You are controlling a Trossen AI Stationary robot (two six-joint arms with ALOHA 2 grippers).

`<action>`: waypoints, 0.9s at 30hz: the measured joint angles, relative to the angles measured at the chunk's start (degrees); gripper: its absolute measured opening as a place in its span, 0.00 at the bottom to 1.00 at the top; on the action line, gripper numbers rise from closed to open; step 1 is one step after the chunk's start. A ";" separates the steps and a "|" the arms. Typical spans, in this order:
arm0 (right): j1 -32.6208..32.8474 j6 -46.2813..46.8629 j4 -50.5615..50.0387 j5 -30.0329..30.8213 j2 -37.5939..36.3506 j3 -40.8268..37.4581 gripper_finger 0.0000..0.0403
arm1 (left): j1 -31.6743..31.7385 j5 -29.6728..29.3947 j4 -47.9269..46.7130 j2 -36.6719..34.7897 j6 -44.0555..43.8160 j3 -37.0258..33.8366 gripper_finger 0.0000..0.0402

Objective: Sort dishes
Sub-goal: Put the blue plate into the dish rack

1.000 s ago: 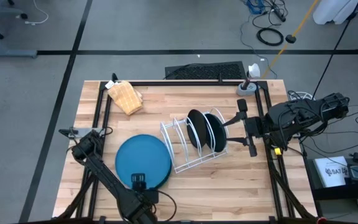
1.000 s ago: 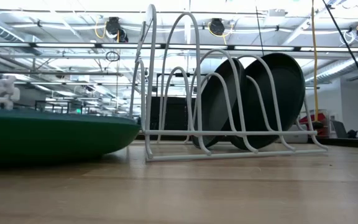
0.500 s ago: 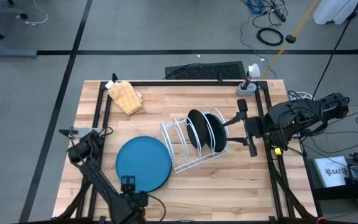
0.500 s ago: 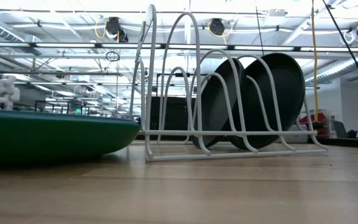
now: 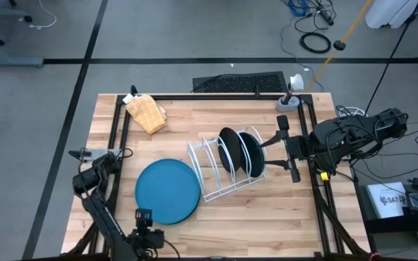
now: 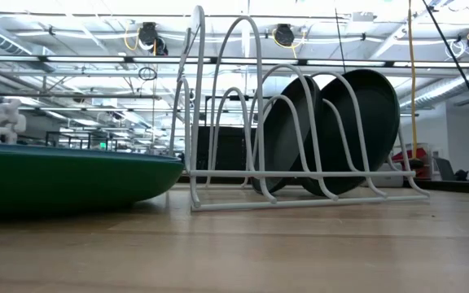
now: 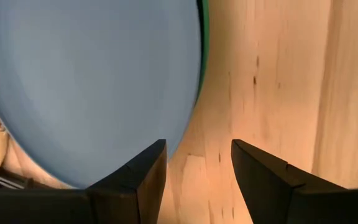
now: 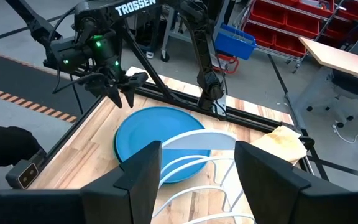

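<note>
My left gripper (image 5: pixel 144 216) is pulling back toward the table's left edge, fingers spread and empty; a second ago it was sitting over the blue plate's (image 5: pixel 167 191) near rim, and now it is clear of it. The blue plate is lying flat on the green plate (image 6: pixel 63 175), left of the white rack (image 5: pixel 227 165). Two dark plates are standing on edge in the rack. My right gripper (image 5: pixel 285 151) is hovering open beside the rack's right end, arm reaching in level.
</note>
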 joint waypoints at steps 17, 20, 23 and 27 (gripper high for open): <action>0.00 0.23 0.09 0.04 0.00 -0.01 0.49 | 0.58 -0.35 5.23 0.00 0.79 -7.38 0.48; 0.00 0.23 0.11 0.04 0.00 0.00 0.49 | 0.58 -0.28 6.36 0.00 2.21 -8.12 0.48; 0.00 0.22 0.11 0.18 0.00 0.00 0.49 | 0.77 -0.08 6.40 -0.02 2.20 -8.66 0.47; 0.00 0.17 0.44 0.28 0.00 0.00 0.49 | 1.12 0.07 6.20 -0.02 3.37 -8.75 0.38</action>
